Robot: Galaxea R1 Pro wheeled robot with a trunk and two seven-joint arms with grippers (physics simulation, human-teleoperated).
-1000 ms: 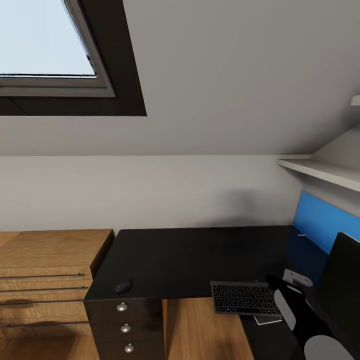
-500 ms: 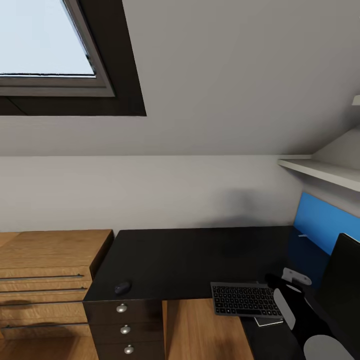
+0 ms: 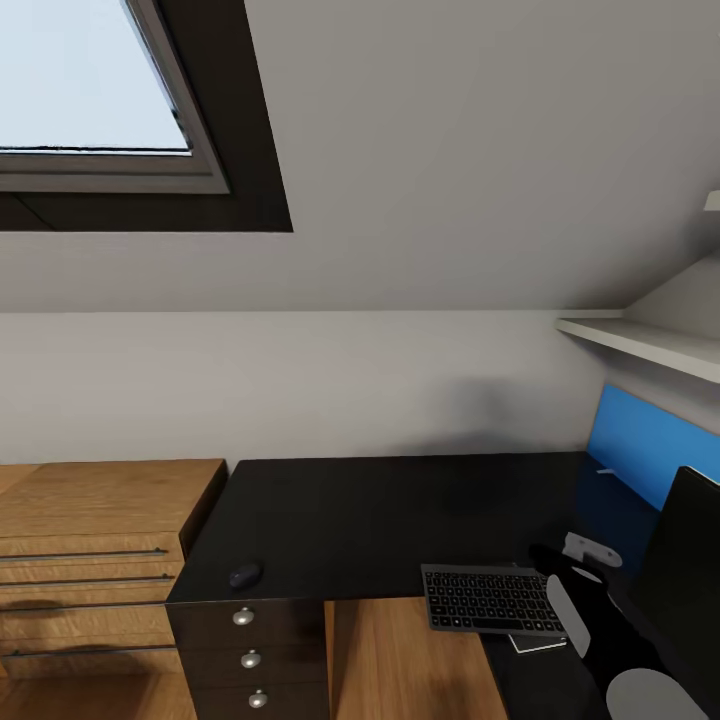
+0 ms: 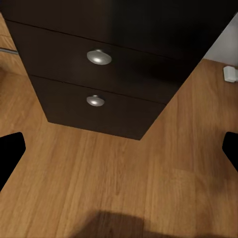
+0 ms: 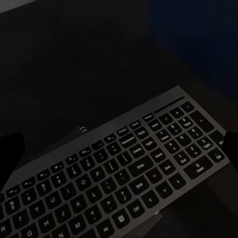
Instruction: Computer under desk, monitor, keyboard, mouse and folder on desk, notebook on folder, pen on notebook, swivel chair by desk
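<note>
The long black L-shaped desk (image 3: 400, 510) is the landmark. The slim dark grey keyboard (image 3: 488, 598) overhangs its inner front edge, apparently resting on something flat and pale. The small dark oval mouse (image 3: 245, 574) sits near its left front edge, open top between. Left end effector (image 4: 119, 153) spread wide, empty, facing the desk's drawers (image 4: 94, 74); the right one's opening I cannot tell.

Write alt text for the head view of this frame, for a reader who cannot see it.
A black L-shaped desk under a sloped grey wall holds a keyboard at its inner corner and a mouse above the knobbed drawer unit. The robot's right arm reaches beside the keyboard; a wooden dresser stands left, a skylight above.
</note>
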